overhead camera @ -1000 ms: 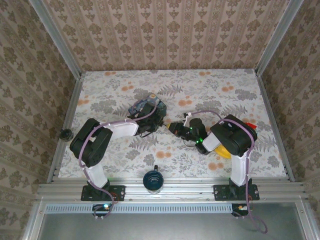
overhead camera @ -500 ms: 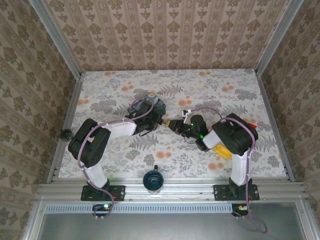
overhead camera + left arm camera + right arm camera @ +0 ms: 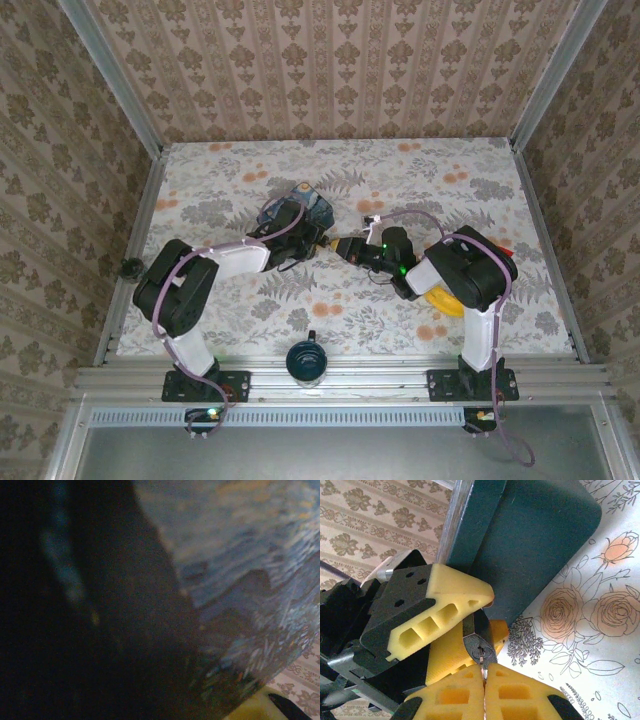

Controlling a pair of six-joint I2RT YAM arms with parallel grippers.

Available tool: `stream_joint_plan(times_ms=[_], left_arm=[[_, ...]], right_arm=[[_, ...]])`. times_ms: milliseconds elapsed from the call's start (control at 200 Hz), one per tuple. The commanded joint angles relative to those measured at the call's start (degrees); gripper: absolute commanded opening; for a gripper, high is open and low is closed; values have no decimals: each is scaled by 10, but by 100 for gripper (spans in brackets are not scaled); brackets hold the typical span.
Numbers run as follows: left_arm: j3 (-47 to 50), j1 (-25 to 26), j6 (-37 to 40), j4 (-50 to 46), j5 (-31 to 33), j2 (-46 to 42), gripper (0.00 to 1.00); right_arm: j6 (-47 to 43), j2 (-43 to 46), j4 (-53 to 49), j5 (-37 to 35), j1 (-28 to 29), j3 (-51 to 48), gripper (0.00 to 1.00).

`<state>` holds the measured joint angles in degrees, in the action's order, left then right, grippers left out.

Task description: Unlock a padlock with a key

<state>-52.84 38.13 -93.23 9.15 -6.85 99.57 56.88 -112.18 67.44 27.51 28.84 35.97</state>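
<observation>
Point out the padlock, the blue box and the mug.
padlock (image 3: 479, 649), right wrist view, on its black face above the keyhole.
box (image 3: 535, 540), right wrist view, on its dark side wall.
mug (image 3: 305, 361), top external view, on its middle, seen from above.

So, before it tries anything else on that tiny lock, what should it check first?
1. Left hand gripping the padlock: ok.
2. Right hand shut on the key: ok, its fingers are pinched together.
3. Key lined up with the keyhole: ok, the metal tip meets it.
4. Key pushed fully in: cannot tell.
5. Room to twist near the blue box: cannot tell; the box sits right behind the lock.
</observation>
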Motion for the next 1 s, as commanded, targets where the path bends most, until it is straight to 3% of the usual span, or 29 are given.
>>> stream_joint_plan(times_ms=[0, 660, 805, 995], left_arm=[[12, 35, -44, 1, -170, -15, 2], [5, 42, -17, -18, -162, -7, 3], [-7, 46, -12, -18, -169, 3, 3], [-12, 51, -9, -20, -170, 6, 3]], right_arm=[[-17, 7, 63, 21, 10, 46, 7], [0, 7, 33, 23, 5, 80, 2], [-40, 28, -45, 17, 8, 91, 3], [-143, 86, -230, -20, 22, 108, 4]])
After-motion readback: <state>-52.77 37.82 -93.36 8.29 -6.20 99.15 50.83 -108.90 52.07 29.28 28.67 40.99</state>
